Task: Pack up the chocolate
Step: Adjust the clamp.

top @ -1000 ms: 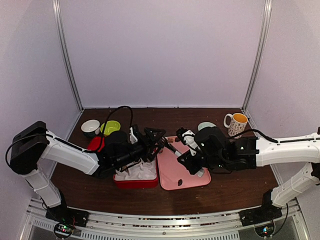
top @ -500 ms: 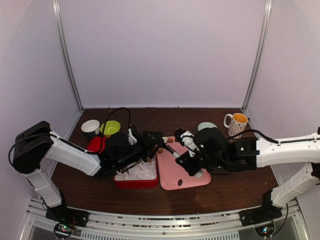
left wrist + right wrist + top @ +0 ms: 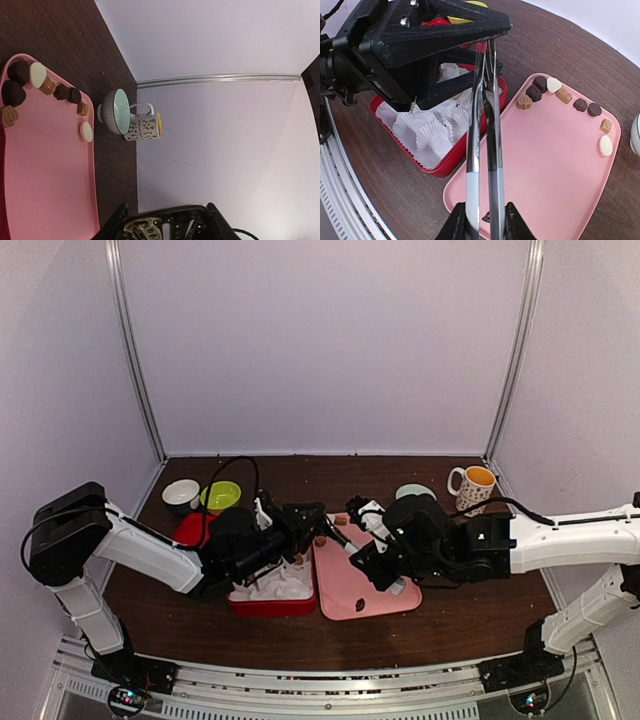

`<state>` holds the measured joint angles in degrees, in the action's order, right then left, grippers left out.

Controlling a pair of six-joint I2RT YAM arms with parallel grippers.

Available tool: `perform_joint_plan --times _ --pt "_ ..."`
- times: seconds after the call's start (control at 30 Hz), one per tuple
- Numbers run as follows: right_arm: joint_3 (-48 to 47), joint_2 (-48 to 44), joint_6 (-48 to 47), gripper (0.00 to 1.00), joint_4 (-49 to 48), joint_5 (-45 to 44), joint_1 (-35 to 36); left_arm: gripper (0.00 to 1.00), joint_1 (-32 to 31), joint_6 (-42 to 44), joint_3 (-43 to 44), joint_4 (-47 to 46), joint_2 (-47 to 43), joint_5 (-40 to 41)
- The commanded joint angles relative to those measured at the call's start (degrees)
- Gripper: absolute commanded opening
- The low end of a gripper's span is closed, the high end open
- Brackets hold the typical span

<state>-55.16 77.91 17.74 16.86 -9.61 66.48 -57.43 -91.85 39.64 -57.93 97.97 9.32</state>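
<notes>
Right wrist cam: right pincer (image 3: pixel 485 222) clamped on tongs (image 3: pixel 493 130), their tips hidden behind the left pincer (image 3: pixel 313 525). Red box (image 3: pixel 451 159) holds white paper cups (image 3: pixel 432 137). Left wrist cam misses the box but shows the chocolate (image 3: pixel 20 72) along the pink tray (image 3: pixel 50 175) far edge. Left pincer fingers are cut off, so I can't tell its state.

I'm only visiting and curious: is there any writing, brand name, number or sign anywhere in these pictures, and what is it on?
No readable text anywhere in these views.
On the mug: a dark decorative pattern, not letters.
On the chocolates: some tops look embossed, too small to read.
On the tongs, pink tray and red box: no marking shows.
</notes>
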Motion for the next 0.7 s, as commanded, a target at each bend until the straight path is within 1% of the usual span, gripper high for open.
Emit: perform_joint_plan --times 0.0,0.07,0.1,0.17,0.23,0.27,0.37,0.4,0.67 --pt "-0.71 -0.84 0.16 0.23 -0.14 -1.45 0.43 0.27 0.04 1.4 -0.26 -5.1 0.33 0.08" --pt "-0.37 -1.27 0.63 0.34 -0.01 -1.61 0.49 0.27 0.05 1.5 -0.26 -5.1 0.29 0.07" --pt "-0.01 -1.53 1.05 0.41 0.01 -1.8 0.48 0.27 0.04 1.5 -0.26 -5.11 0.29 0.1" --pt "0.94 -2.25 1.7 0.52 -0.62 -1.44 0.49 0.27 0.04 1.59 -0.12 -5.09 0.29 0.08" --pt "2.15 -2.86 2.16 0.56 -1.98 -1.11 0.49 0.27 0.04 1.59 -0.17 -5.11 0.29 0.04" --pt "2.61 -3.05 2.47 0.57 -2.37 -1.12 0.46 0.27 0.04 1.59 -0.13 -5.1 0.31 -0.02" --pt "2.63 -2.47 2.9 0.56 -2.34 -1.13 0.48 0.27 0.04 1.5 -0.12 -5.27 0.29 -0.09" --pt "2.45 -2.32 2.99 0.54 -2.16 -1.12 0.48 0.27 0.04 1.5 -0.09 -5.35 0.29 -0.16" --pt "1.1 -1.07 2.93 0.33 -1.3 -1.03 0.47 0.27 0.04 1.33 -0.04 -5.49 0.32 -0.36"
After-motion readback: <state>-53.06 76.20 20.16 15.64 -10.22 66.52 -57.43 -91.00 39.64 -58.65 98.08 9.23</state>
